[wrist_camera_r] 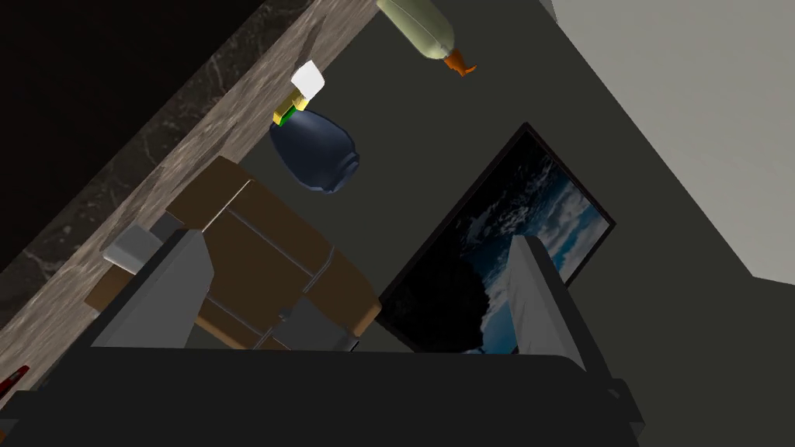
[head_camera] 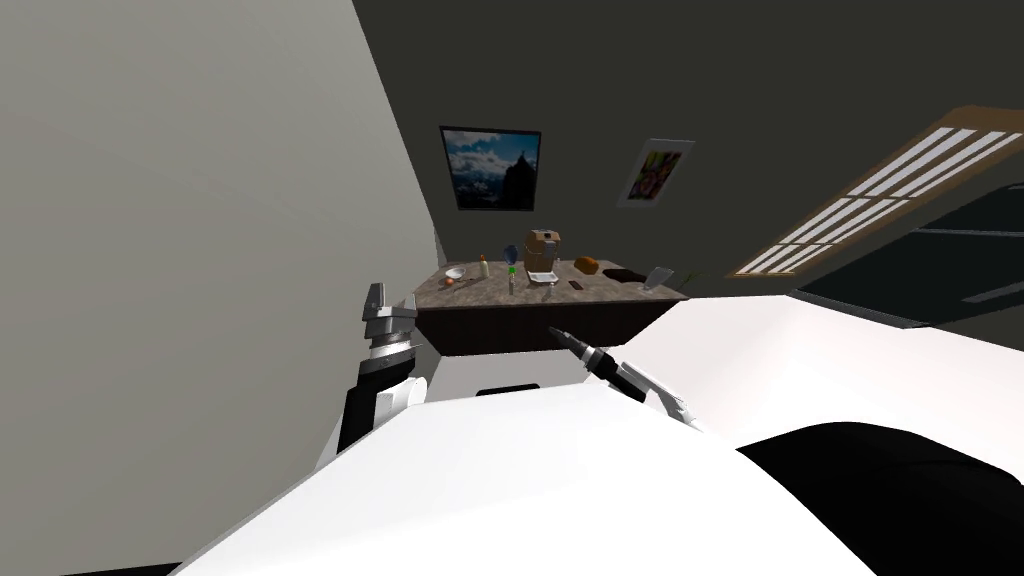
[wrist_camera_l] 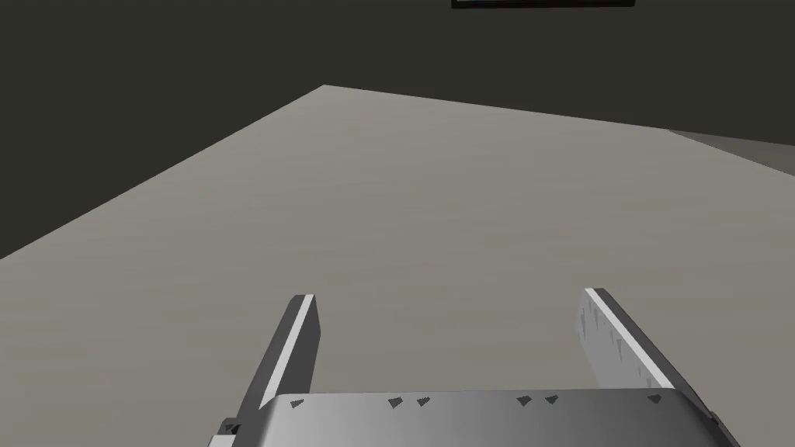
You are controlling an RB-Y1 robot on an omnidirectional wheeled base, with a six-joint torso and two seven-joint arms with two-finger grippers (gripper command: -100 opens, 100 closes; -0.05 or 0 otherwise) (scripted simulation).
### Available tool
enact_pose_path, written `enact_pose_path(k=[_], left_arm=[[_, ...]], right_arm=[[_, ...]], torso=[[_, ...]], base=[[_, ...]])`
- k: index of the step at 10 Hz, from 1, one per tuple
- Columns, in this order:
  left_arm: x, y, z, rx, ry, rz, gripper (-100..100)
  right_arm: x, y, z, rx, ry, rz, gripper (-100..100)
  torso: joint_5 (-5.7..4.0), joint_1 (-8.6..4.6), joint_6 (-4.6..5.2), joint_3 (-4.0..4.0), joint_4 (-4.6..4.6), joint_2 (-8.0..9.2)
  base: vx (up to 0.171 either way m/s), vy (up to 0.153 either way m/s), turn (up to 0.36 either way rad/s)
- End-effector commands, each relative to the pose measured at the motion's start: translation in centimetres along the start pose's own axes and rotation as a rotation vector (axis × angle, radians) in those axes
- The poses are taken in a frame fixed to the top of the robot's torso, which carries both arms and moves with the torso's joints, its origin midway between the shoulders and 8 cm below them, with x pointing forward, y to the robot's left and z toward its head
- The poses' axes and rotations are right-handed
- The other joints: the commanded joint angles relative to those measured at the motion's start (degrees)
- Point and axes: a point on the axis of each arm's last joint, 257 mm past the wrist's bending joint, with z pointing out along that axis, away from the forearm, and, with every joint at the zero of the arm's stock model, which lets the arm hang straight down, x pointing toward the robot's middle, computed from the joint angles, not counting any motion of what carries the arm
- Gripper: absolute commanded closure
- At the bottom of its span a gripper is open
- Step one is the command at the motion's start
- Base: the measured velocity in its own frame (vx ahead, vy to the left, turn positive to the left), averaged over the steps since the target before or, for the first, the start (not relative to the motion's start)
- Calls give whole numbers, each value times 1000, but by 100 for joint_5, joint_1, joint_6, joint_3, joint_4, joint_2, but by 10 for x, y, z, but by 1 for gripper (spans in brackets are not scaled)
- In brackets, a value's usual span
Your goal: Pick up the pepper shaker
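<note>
The pepper shaker is a small piece with a white top and a yellow and green body. It stands on a marbled counter just in front of a dark blue vase. My right gripper points toward the counter from well short of its front edge. Its fingers stand open with nothing between them, and the shaker lies far beyond the tips. My left gripper is raised at the left near the counter's corner, open and empty.
A brown coffee machine stands beside the vase. A bottle, a bowl, a loaf and a dark tray share the top. A light wall runs close on the left.
</note>
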Motion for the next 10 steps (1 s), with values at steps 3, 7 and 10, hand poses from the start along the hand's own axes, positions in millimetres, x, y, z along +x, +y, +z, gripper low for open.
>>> enact_pose_path(k=[3,7,10], left_arm=[[0,0,0,0,0,0,0],[0,0,0,0,0,0,0],[0,0,0,0,0,0,0]], right_arm=[[6,-30,-17,57,99,-62,-100],[14,-68,-45,134,214,-129,-100],[17,-104,-75,207,312,-180,-100]], torso=[[1,1,1,-3,-1,-5],[0,2,1,-9,-3,-15],[0,2,6,-10,-4,-18]], base=[[1,-12,118],[19,-10,152],[35,-11,156]])
